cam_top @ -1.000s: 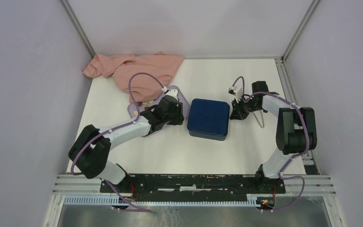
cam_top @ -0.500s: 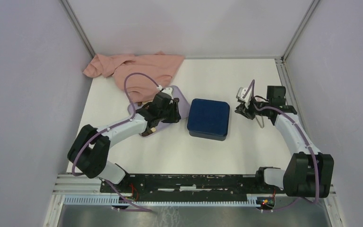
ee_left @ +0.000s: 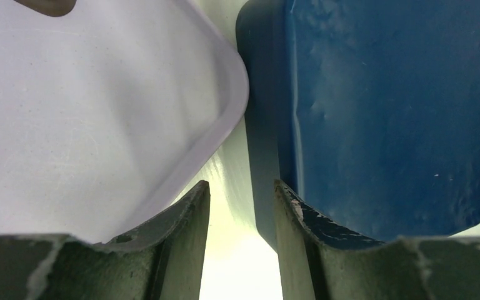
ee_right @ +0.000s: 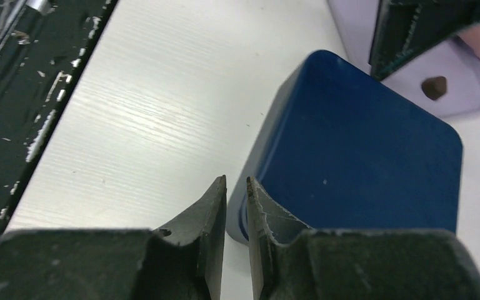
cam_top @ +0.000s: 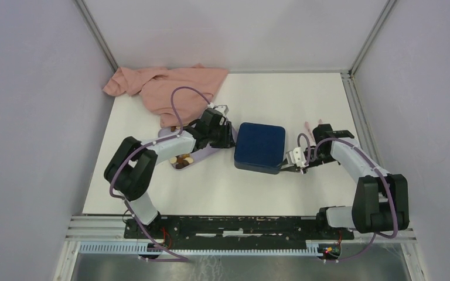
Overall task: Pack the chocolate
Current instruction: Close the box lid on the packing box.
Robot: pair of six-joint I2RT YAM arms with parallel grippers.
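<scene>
Chocolate (cam_top: pixel 183 159) — lilac tray (ee_left: pixel 100 112), L of box (cam_top: pixel 259 146)

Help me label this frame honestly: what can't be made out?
Inside the box: it is shut in every view.
The tray: mostly under the left arm in the top view; chocolates there too small to count.
Left wrist view: one chocolate cut off by the top edge.
The right gripper: pinching the box corner or just beside it, unclear.
</scene>
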